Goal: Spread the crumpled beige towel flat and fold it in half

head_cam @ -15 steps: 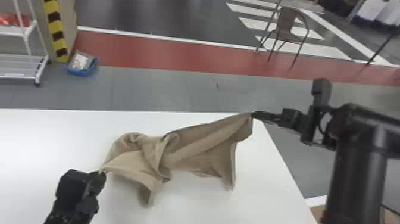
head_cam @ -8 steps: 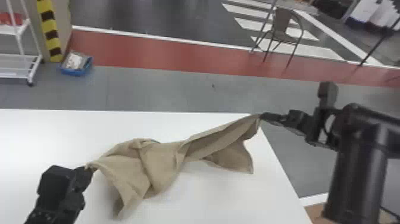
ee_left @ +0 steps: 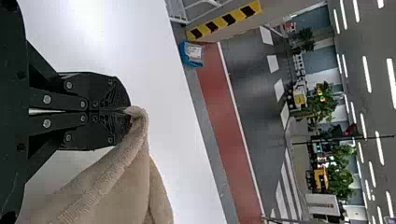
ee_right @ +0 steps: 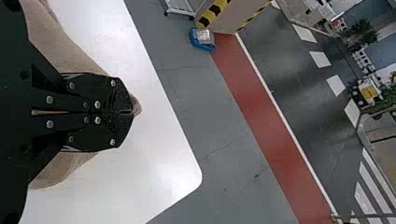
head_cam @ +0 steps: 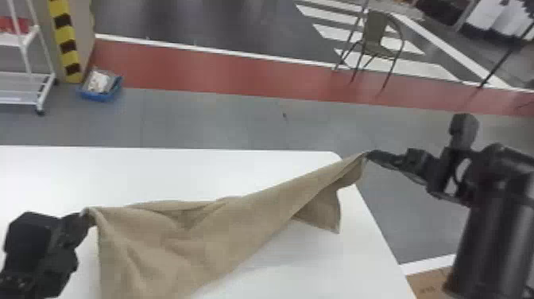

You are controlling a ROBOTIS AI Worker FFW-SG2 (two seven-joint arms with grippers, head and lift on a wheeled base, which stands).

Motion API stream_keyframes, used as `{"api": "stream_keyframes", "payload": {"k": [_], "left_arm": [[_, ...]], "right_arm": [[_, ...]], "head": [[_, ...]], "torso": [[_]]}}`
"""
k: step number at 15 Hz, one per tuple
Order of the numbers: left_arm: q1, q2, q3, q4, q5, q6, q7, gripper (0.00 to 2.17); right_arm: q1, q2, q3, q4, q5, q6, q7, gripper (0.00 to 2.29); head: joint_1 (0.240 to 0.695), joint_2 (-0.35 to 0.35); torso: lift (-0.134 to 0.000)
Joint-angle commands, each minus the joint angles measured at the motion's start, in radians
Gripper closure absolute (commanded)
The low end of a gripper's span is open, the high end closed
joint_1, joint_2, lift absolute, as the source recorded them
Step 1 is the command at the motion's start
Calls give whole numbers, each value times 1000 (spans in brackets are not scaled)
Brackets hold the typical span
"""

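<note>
Stretched farther since the earlier head frame, with the left gripper (head_cam: 88, 218) and the right gripper (head_cam: 367, 154) drawn wider apart, and the beige towel (head_cam: 206, 238) loosened from a bunched middle into a broad slope. In the head view, strung over the white table (head_cam: 159, 175) from near left toward the far right corner, creased along its length, with a loose flap below the right-hand grip. In the left wrist view, pinched at an edge between closed black fingers (ee_left: 109, 91), trailing off in thick folds. In the right wrist view, clamped between closed fingers (ee_right: 109, 91), with a tip of cloth poking past.
</note>
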Motion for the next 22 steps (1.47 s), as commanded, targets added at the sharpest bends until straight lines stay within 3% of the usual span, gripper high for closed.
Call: {"api": "stream_keyframes", "payload": {"k": [1,3,4,6,11,14,17,22], "left_arm": [[-13,1,17,-4,-2,22,-13,1386],[-32,-2,-6,24,-31,25,-13,1204],[-33,-7,-11,30,-35,22,-11,883],[-30,-5,-29,28,-43,31,-4,19],[21,9,17,-7,-80,49,-13,19],[39,33,68,-7,-95,46,-24,19],[160,35,184,-105,-51,-12,-255,19],[255,47,241,-169,-29,-64,-419,26]], "right_arm": [[17,-3,-23,-6,-17,10,4,1210],[43,3,2,-8,-18,-6,4,1210],[43,8,2,-6,-18,-15,3,1210],[43,22,3,1,-18,-30,1,1210],[61,25,5,-11,-46,-12,0,1210],[66,25,14,-20,-46,-6,-2,1210],[69,19,22,-25,-49,-2,-2,1210],[55,23,69,-26,-67,37,-2,1210]], "head": [[695,-345],[695,-343],[695,-342],[695,-341],[695,-333],[695,-307],[695,-272],[695,-290]], "torso": [[0],[0],[0],[0],[0],[0],[0],[0]]}}
